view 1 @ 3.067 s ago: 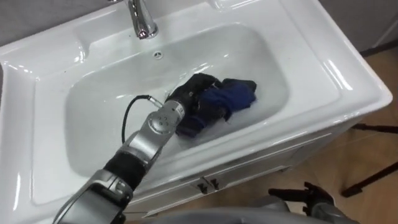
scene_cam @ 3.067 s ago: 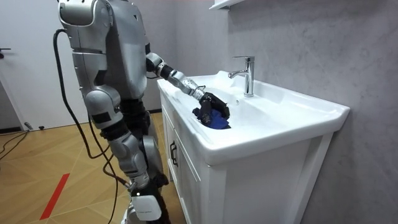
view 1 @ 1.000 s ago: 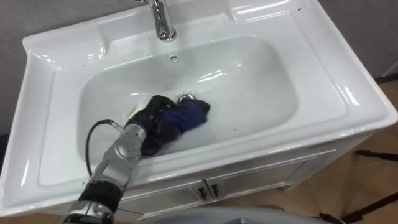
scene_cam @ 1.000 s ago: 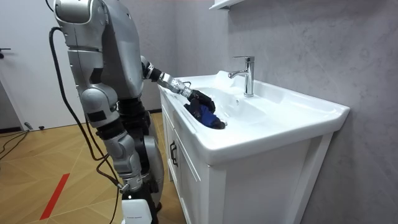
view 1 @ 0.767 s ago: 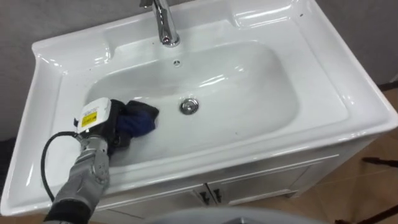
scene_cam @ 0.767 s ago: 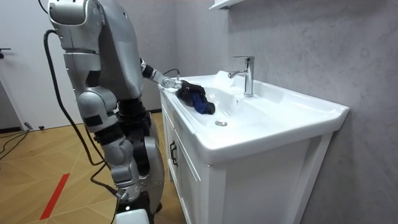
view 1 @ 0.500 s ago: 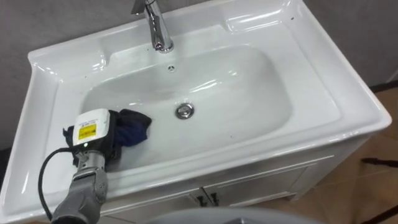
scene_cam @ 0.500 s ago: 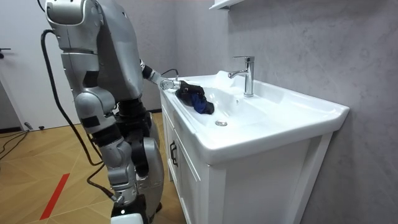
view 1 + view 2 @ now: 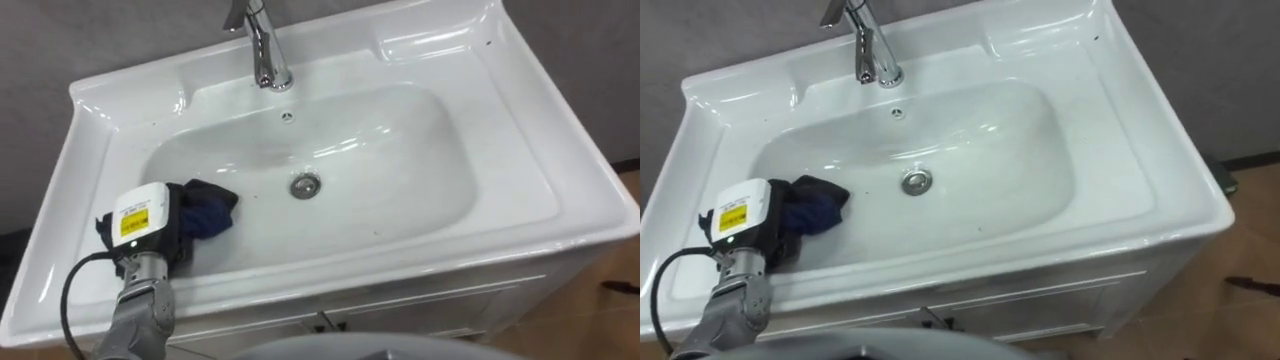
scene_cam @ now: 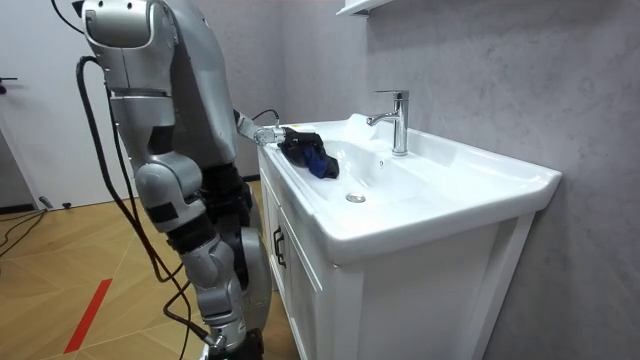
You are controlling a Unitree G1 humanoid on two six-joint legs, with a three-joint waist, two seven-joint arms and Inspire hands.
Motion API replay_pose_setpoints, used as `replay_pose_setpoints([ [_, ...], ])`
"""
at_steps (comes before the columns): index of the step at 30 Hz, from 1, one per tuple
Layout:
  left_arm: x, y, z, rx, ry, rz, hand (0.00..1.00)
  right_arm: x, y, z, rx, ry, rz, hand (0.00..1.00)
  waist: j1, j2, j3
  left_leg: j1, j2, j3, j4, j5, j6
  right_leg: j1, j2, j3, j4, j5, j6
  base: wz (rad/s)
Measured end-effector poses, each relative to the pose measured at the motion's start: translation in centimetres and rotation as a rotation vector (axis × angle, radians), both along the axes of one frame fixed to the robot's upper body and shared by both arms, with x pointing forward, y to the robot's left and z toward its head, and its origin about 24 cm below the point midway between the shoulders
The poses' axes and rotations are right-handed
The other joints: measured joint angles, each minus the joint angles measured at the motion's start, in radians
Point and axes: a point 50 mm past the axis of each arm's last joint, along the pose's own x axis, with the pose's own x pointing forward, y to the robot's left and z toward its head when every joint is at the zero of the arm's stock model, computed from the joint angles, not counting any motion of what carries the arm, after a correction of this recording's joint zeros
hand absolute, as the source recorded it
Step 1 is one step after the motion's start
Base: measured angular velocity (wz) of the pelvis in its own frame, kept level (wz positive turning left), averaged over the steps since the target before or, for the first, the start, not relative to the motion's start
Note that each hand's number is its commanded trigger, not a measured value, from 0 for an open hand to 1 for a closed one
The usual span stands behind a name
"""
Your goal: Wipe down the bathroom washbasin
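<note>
White ceramic basin (image 9: 520, 150) sat on a white vanity cabinet (image 10: 300, 290) against a grey wall, with the chrome faucet (image 9: 262, 45) at the back edge, a small overflow hole (image 9: 287, 117) just below it and the drain (image 9: 305, 185) mid-bowl. The dark blue cloth (image 9: 208, 212) lay bunched on the bowl's left slope, well left of the drain and not touching it. The left hand (image 9: 140, 225) was at the bowl's left end, right on the cloth's left side, back of the hand facing up toward the head camera. Its grip was hidden under the hand itself and the bunched fabric, so I could not tell if it was clamped on the cloth or just pressing it. In the room view the robot stood upright at the cabinet front, on a wooden floor (image 10: 60, 270), left arm reaching out over the rim to the far end of the basin, cloth hanging down the inner wall below the hand. The rest of the bowl looked bare and glossy.
</note>
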Motion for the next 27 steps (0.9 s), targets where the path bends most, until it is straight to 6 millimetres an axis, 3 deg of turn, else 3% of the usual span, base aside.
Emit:
replay_pose_setpoints([
  [5, 0.0, 0.0, 0.0, -0.025, -0.004, 0.029, 1.0, 0.0, 0.1, 0.0, -0.001, 0.004, 0.013, 0.0, -0.002, -0.001, 0.0007, -0.001, 0.001, 0.0, 0.0, 0.0, 0.0, 0.003, 0.0, -0.01, 0.001, -0.006, -0.004, 0.08],
  [11, 0.1, 0.1, -0.1, -0.039, 0.005, 0.05, 1.0, -0.1, 0.7, -0.3, 0.01, 0.017, 0.035, 0.0, -0.029, -0.01, 0.0053, 0.003, 0.001, 0.0, 0.002, -0.001, -0.001, 0.008, -0.003, -0.021, 0.003, -0.019, -0.003, 0.07],
  [17, 2.0, -0.1, 0.4, -0.105, 0.004, 0.093, 1.0, -0.7, 2.7, -1.1, 0.052, 0.067, 0.112, 0.0, -0.042, -0.037, 0.0229, -0.001, -0.001, 0.007, 0.004, 0.01, -0.018, 0.006, -0.008, -0.034, 0.02, -0.026, -0.002, 0.11],
  [22, 3.7, -1.9, 0.2, -0.148, 0.068, 0.054, 1.0, -0.8, 4.0, -1.5, 0.08, 0.099, 0.18, 0.0, -0.063, -0.048, 0.0287, -0.005, -0.006, 0.007, 0.002, 0.012, -0.02, -0.004, -0.014, -0.039, 0.033, -0.028, 0.004, 0.06],
  [24, 4.9, -3.2, 0.3, -0.168, 0.084, 0.03, 1.0, -0.9, 5.2, -1.9, 0.118, 0.109, 0.189, 0.0, -0.099, -0.07, 0.0337, -0.019, -0.01, 0.006, 0.003, 0.012, -0.02, -0.012, -0.019, -0.056, 0.033, -0.028, 0.008, 0.18],
  [27, 6.1, -6.2, 0.5, -0.216, 0.069, -0.021, 1.0, -1.1, 6.3, -2.2, 0.153, 0.127, 0.202, 0.0, -0.113, -0.095, 0.0398, -0.035, -0.013, 0.01, -0.002, 0.011, -0.021, -0.031, -0.019, -0.044, 0.029, -0.022, 0.015, -0.03],
])
